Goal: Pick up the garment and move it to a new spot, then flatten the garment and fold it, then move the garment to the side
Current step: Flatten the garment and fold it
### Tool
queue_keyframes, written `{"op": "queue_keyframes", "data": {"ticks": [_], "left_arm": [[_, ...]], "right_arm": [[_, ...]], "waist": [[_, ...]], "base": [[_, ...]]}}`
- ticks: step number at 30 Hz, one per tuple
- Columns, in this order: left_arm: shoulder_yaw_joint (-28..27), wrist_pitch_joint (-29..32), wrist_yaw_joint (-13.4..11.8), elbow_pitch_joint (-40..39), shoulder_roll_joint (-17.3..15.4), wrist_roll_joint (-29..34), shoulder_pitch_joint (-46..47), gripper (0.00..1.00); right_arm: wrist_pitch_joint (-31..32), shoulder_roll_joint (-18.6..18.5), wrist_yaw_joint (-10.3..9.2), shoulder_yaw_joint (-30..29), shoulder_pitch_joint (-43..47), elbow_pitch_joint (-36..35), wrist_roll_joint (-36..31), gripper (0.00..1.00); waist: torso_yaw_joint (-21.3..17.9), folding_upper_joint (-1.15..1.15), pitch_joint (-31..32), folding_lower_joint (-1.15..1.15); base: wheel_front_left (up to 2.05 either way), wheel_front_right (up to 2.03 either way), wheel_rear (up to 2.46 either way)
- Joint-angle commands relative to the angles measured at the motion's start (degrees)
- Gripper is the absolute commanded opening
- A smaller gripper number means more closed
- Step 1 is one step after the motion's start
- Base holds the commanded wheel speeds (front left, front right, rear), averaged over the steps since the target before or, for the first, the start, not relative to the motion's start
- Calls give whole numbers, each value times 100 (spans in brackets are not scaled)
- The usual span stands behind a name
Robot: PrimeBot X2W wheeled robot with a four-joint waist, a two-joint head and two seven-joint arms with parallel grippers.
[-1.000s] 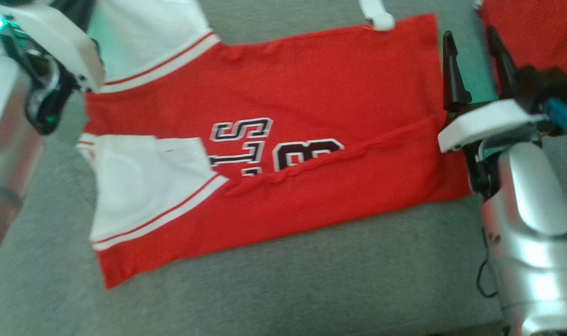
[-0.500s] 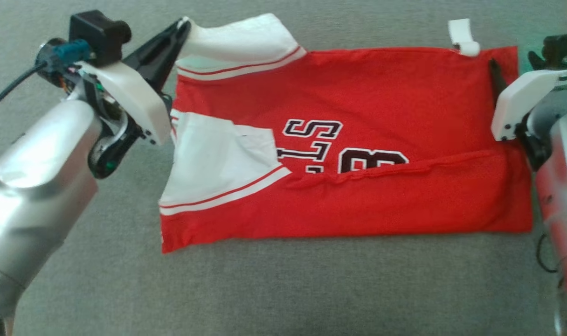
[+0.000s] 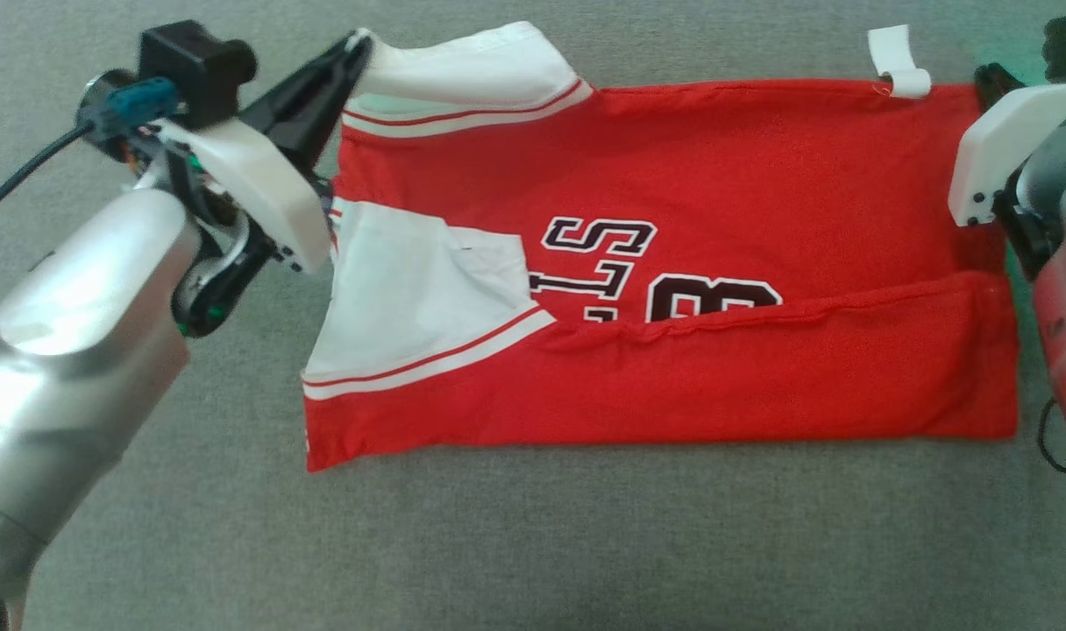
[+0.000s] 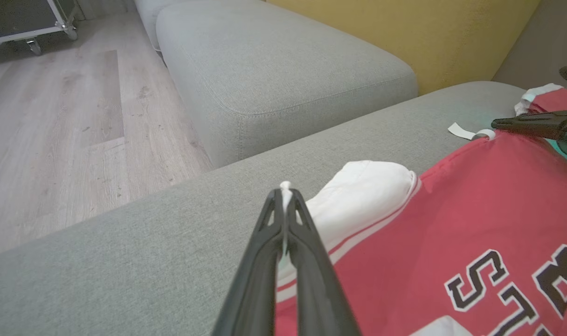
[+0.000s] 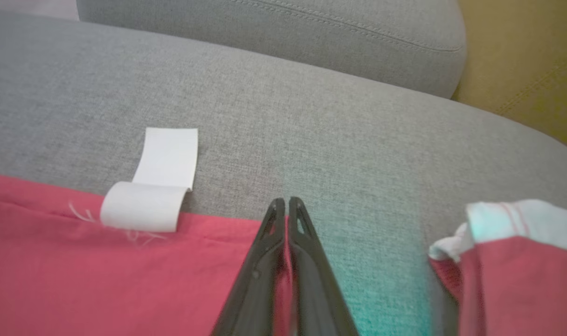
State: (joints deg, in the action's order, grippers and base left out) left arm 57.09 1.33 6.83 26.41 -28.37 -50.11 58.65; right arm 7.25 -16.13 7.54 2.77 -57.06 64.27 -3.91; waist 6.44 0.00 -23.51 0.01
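Observation:
The garment (image 3: 717, 175) is a red jersey with white sleeves and black lettering, lying across the grey sofa seat (image 3: 533, 543) with its near long edge folded up over the print. My left gripper (image 3: 358, 44) is shut on the edge of the far white sleeve (image 4: 358, 196), and the left wrist view shows white cloth pinched at its tips (image 4: 286, 189). My right gripper (image 3: 986, 79) sits at the jersey's far right corner. In the right wrist view its fingers (image 5: 287, 201) are shut with red hem between them.
A white label (image 5: 148, 205) curls off the hem just left of my right gripper. A second red and white garment (image 5: 507, 261) lies to its right. Beyond the seat are another grey cushion (image 4: 274, 70), yellow upholstery (image 4: 404, 28) and wooden floor (image 4: 55, 116).
The head camera has swung, so the whole picture has shifted. My right gripper was open beside the hem and has shut on the far right corner. My left gripper keeps hold of the sleeve.

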Motion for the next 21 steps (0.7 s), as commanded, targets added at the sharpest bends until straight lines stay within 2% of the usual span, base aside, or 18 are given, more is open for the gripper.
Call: {"op": "queue_keyframes", "data": {"ticks": [1, 9, 18, 21], "left_arm": [[-321, -81, -78, -21, -276, -39, 215, 0], [-531, -551, -256, 635, -318, 144, 573, 0], [-770, -1486, -382, 1695, 98, 537, 1415, 0], [-831, -1603, -283, 2013, 253, 638, 1442, 0]], "right_arm": [[-185, 63, -5, 76, -144, -103, 85, 0], [-993, 364, -5, 128, -684, -94, 693, 0], [-1846, 445, -5, 347, -1176, -148, 1403, 0], [-2035, 428, -5, 505, -1189, -100, 1607, 0]], "waist": [[-48, 0, 13, -1], [-311, 0, -39, -1], [-440, 0, -63, -1], [-439, 0, 7, -1]], "base": [[0, 0, 0], [0, 0, 0], [0, 0, 0], [0, 0, 0]]}}
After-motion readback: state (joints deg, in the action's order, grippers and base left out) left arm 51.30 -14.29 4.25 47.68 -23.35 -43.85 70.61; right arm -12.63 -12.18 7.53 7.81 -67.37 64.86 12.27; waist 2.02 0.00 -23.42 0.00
